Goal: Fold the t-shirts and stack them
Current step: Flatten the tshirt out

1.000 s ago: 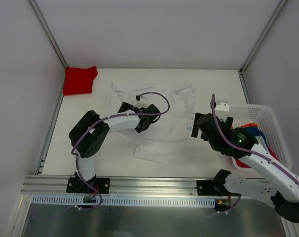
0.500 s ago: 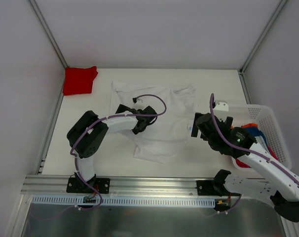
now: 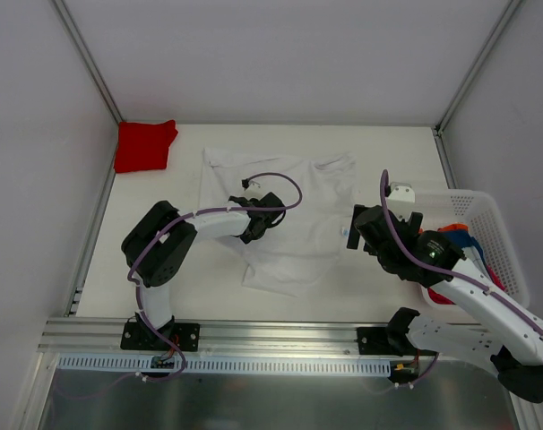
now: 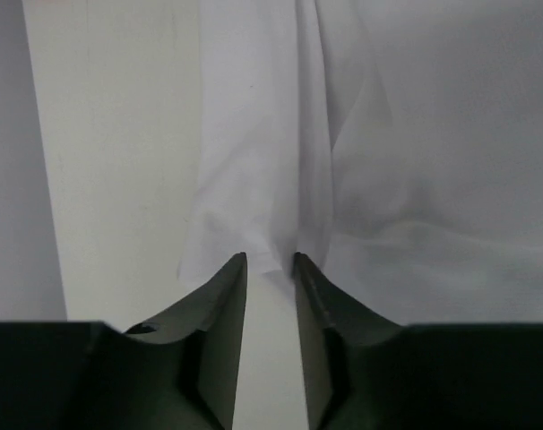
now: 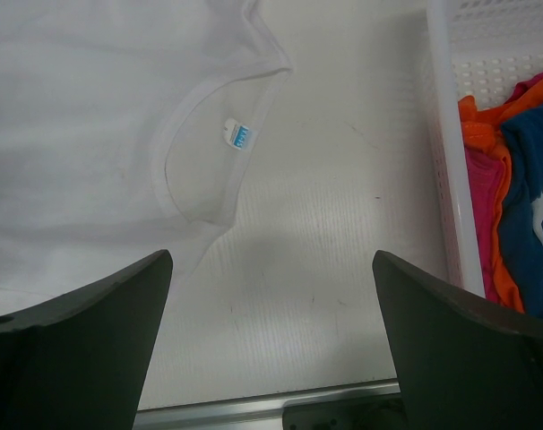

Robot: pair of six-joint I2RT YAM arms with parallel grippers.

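Working the rig from afar, I am watching the left gripper (image 4: pixel 270 260) resting low on the white t-shirt (image 3: pixel 312 237), which is lying spread flat across the middle of the table (image 3: pixel 392 157). Its jaws are standing only a narrow slot apart, with a hemmed edge of the cloth right at the fingertips (image 4: pixel 238 264); I cannot tell whether that edge is actually pinched or only touching. The right gripper (image 5: pixel 271 254) is hovering with its jaws spread wide and holding nothing, above bare table between the shirt's labelled collar (image 5: pixel 239 135) and the white mesh basket (image 5: pixel 442 134), where an orange tee (image 5: pixel 486 125) and a blue tee (image 5: pixel 531 206) are waiting in a heap. A folded red t-shirt (image 3: pixel 146 145) is sitting in the far left corner. I am judging the step in hand to be a grasp for a fold of the white shirt. To do it well, I am aiming to seat the hem deep between the pads rather than at their very tips, lift only enough to clear the table, and carry the edge straight across so the fold lands square.
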